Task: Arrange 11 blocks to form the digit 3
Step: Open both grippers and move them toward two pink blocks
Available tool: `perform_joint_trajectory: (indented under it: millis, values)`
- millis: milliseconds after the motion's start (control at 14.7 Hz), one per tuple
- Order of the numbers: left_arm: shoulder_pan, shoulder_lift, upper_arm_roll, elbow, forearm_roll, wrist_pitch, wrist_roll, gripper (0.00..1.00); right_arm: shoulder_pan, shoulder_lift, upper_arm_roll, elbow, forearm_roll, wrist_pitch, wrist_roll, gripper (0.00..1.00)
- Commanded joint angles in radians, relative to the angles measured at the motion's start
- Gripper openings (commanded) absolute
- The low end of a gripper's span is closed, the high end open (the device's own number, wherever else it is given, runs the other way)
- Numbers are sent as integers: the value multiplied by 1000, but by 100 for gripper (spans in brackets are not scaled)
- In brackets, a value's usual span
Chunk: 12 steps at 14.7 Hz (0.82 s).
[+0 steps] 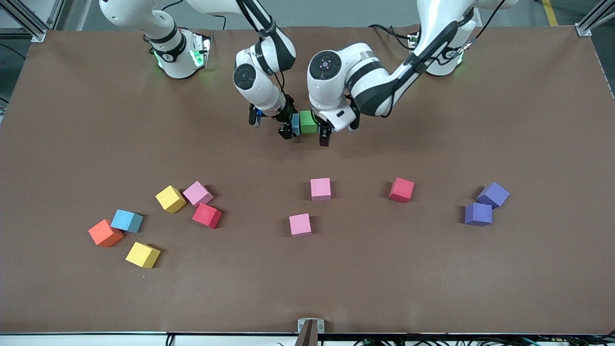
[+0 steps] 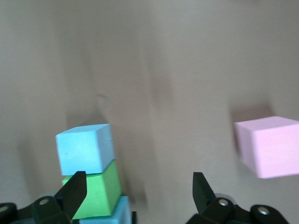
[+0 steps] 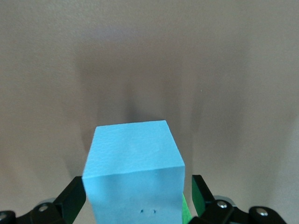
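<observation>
A light blue block [image 1: 295, 124] [image 3: 133, 168] and a green block [image 1: 308, 121] [image 2: 96, 193] lie side by side on the table, farther from the front camera than the loose blocks. My right gripper [image 1: 289, 129] [image 3: 138, 196] is open with the light blue block between its fingers, a thin gap showing at one finger. My left gripper [image 1: 325, 134] [image 2: 138, 189] is open and empty beside the green block, toward the left arm's end. In the left wrist view, light blue blocks [image 2: 86, 148] touch the green one on two sides.
Loose blocks lie nearer the front camera: three pink [image 1: 320, 188] [image 1: 300, 225] [image 1: 197, 193], two red [image 1: 401, 190] [image 1: 207, 215], two purple [image 1: 493, 194] [image 1: 478, 214], two yellow [image 1: 170, 199] [image 1: 142, 254], a light blue one [image 1: 127, 220] and an orange cube [image 1: 104, 233].
</observation>
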Motion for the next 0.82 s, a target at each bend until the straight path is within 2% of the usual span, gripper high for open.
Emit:
perform_joint_trajectory:
  millis: [0, 272, 476, 612, 748]
  values:
    - [47, 73, 10, 122, -2, -32, 168, 100, -17, -34, 3, -10, 5, -49, -4, 100]
    - [58, 240, 52, 334, -7, -30, 168, 100, -22, -64, -9, -10, 0, -159, 0, 100]
    - [42, 302, 69, 348, 1, 13, 105, 100, -35, -72, -44, -9, -3, -257, 1, 100]
    - [39, 308, 76, 345, 4, 77, 21, 100, -36, -72, -47, -7, -11, -257, 4, 100]
    - [19, 322, 83, 340, 7, 86, -8, 100, -46, -72, -59, 10, -40, -256, 4, 100]
